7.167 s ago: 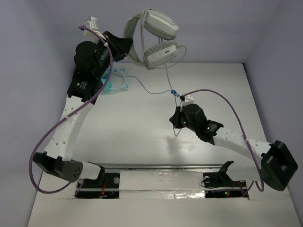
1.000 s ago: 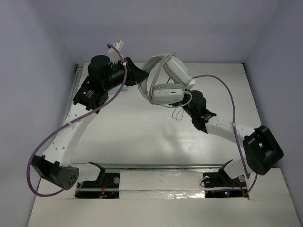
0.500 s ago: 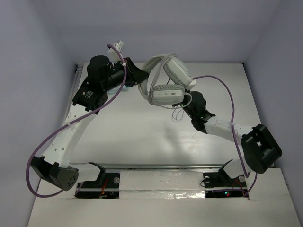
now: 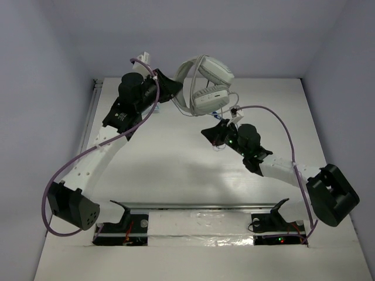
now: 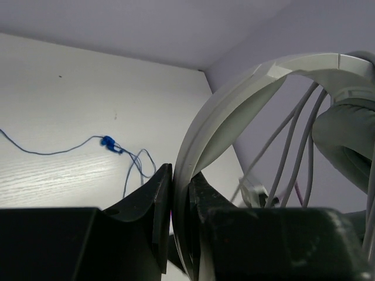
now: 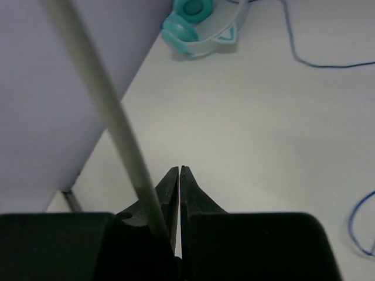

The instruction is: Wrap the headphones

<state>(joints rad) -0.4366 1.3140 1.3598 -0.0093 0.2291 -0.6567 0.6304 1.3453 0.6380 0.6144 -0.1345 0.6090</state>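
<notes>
The white over-ear headphones are being held aloft over the far part of the table, close to the back wall. Their headband is being clamped edgewise by the left gripper, whose jaws are being pressed narrowly against its two faces. Strands of the thin grey cable are being observed hanging beside one padded earcup.

The right gripper is being presented just below the earcups, its jaws drawn together to a hairline gap. The grey cable is being carried diagonally across its left finger; whether it is being pinched cannot be told.

Teal headphones are being noted lying on the table by the left wall, their blue cable trailing across the surface.
</notes>
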